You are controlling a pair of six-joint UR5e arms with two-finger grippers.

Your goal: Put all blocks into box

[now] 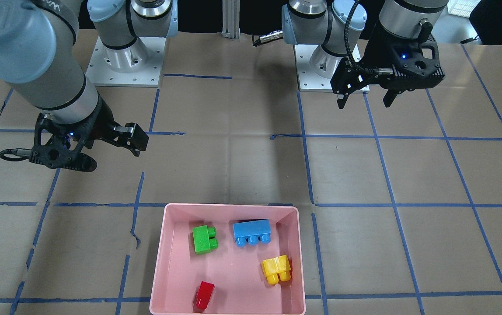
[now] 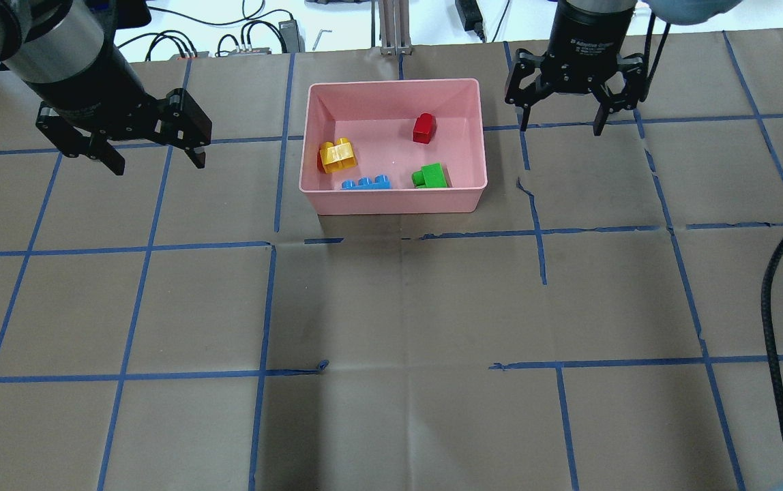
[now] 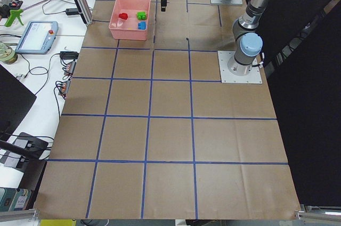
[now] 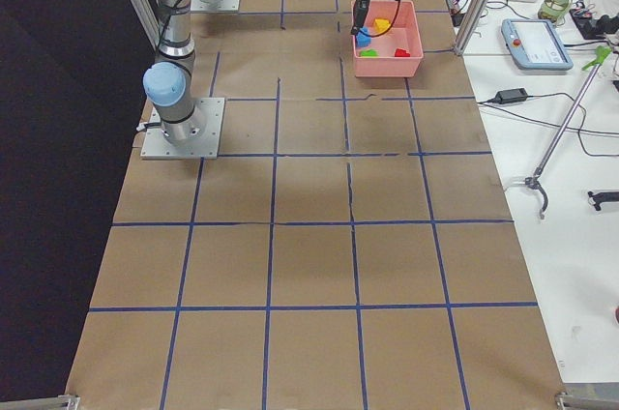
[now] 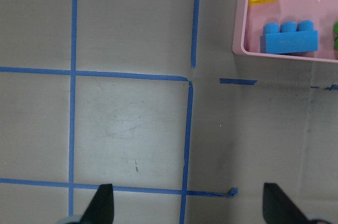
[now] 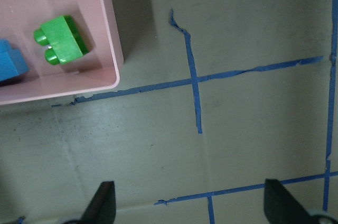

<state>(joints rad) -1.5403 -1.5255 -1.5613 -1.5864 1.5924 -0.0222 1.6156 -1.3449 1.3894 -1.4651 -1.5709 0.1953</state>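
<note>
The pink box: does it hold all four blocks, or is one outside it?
It holds all four: the green block, blue block, yellow block and red block all lie on the floor inside the pink box.

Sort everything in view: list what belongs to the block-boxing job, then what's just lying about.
Belongs to the job:
pink box, holding the green brick, blue brick, yellow brick and red brick; left gripper and right gripper, both open and empty.

Just lying about:
control screen and loose cables on the side bench; thick black cable.
</note>
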